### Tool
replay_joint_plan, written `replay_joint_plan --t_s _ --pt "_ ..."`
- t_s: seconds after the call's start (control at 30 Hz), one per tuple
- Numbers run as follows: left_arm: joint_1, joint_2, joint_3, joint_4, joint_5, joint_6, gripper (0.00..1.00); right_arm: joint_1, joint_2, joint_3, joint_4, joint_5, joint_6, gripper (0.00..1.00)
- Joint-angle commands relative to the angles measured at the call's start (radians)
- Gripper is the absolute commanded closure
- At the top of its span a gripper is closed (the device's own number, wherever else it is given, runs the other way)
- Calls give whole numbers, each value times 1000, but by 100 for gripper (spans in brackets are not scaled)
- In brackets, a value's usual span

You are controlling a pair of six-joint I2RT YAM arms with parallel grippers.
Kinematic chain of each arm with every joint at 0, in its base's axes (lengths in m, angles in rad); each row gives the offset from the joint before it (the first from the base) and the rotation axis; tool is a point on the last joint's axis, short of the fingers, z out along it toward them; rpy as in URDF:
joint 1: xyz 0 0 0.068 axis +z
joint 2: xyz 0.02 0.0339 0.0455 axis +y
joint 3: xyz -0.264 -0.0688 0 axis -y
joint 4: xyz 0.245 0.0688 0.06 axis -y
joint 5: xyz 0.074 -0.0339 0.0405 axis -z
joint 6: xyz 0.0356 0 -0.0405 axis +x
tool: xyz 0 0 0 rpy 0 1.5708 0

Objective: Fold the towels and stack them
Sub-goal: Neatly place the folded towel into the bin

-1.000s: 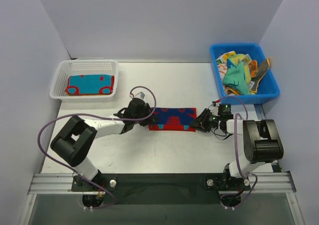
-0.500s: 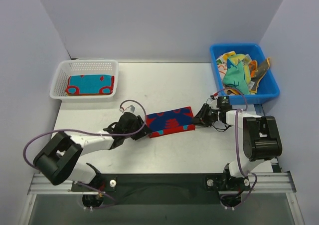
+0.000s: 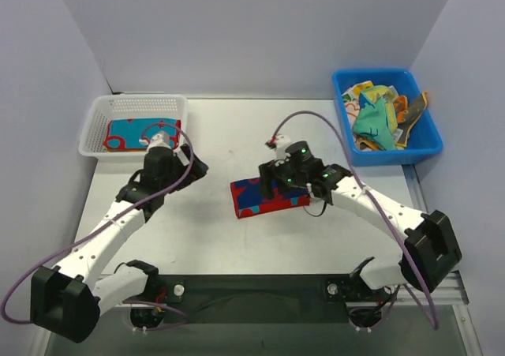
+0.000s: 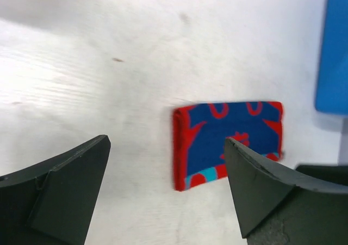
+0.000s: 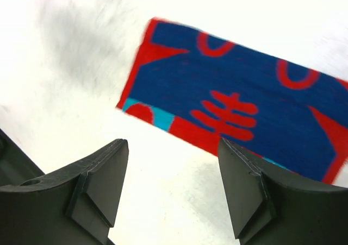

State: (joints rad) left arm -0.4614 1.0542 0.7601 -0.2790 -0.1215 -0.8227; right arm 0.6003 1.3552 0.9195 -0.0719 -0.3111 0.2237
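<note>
White table (image 3: pixel 237 127) fills most of top view, grey walls round it. L arm (image 3: pixel 110 230) runs from lower left of frame up toward the basket. R arm (image 3: pixel 379 210) runs from lower right up to ctr. Blue bin (image 3: pixel 394 152) sits upper right w/ a crumpled heap of towels (image 3: pixel 377 121) in it, teal, yellow and orange bits showing. White mesh basket (image 3: pixel 134 100) sits upper left, one folded teal-and-red towel (image 3: pixel 130 133) lying flat inside. Red-and-blue towel (image 3: pixel 260 202) lies folded on the table just below ctr of frame, slightly tilted, right end higher, thin teal strip along its lower edge.

R gripper (image 5: pixel 173 142) hangs over the towel's upper right part. In R wrist view its fingers stand well apart w/ nothing between them, towel flat on table beneath. L gripper (image 4: pixel 166 142) sits left of ctr in top view, near basket's lower right corner, well apart from the towel. L wrist view shows fingers spread wide, holding nothing, towel in right half of that frame, bin's blue wall at right edge.
</note>
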Motion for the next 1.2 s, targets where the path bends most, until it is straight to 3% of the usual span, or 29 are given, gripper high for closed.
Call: replay_joint_plan --t_s 0.0,0.17,0.5,0.6,0.7,0.73,0.8,0.83,0.87,0.97,1.17 --pt "216 3 16 -202 114 172 3 186 68 77 -101 192 -167 33" --pt "406 12 5 -269 233 313 3 343 283 200 -143 297 -215 34" --pt "435 13 -50 -250 244 359 3 454 574 404 -232 418 -259 37" --pt "435 21 -47 -247 250 361 3 463 627 420 -239 455 -268 43" --pt "435 20 -53 -241 256 355 3 469 665 420 -244 486 -276 57" --pt "435 21 -53 -241 261 347 2 469 679 420 -246 491 -282 67" --pt "434 24 -61 -233 273 336 3 467 680 417 -249 510 -282 79" --pt "434 27 -62 -233 282 320 2 466 671 415 -247 511 -284 95" --pt "434 30 -67 -230 287 312 3 464 662 404 -244 497 -282 100" --pt "429 30 -90 -192 322 255 3 446 598 360 -184 448 -256 100" --pt "314 62 -136 -49 372 77 3 369 397 138 119 219 -170 100"
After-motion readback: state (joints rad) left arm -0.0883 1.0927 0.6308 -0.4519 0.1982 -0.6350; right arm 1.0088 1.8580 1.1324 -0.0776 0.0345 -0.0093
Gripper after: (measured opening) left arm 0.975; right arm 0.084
